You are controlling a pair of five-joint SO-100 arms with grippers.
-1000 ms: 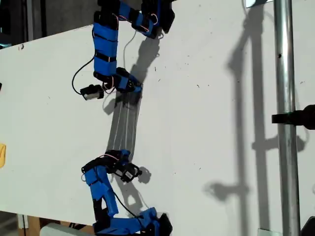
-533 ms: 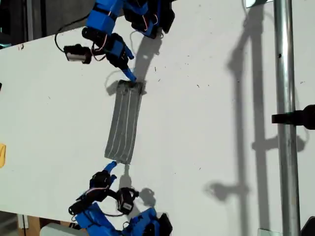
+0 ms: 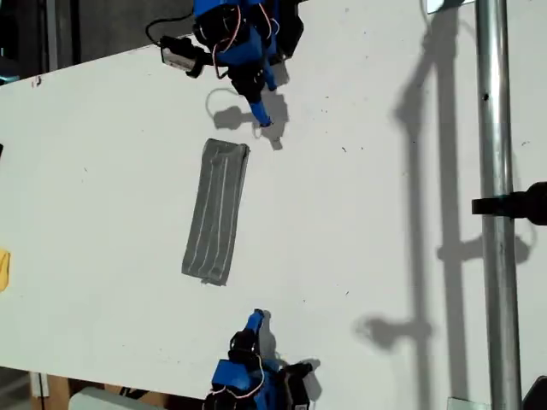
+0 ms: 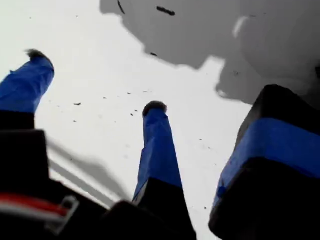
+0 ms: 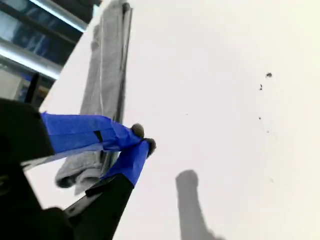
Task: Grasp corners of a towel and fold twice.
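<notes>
The towel lies flat on the white table as a narrow grey striped strip, folded lengthwise. Nothing holds its corners. My first gripper hangs above the table just beyond the strip's upper end in the exterior view. In the first wrist view my first gripper is open over bare table, with no towel in sight. My second gripper sits below the strip's lower end in the exterior view. The second wrist view shows my second gripper shut on nothing, with the towel stretching away behind it.
A metal pole with a black clamp stands at the exterior view's right. A yellow object shows at that view's left edge. The arms' shadows fall on the table beside each gripper.
Both grippers have let go of the towel's ends and drawn back toward their bases. The towel has settled flat as a narrow strip.
</notes>
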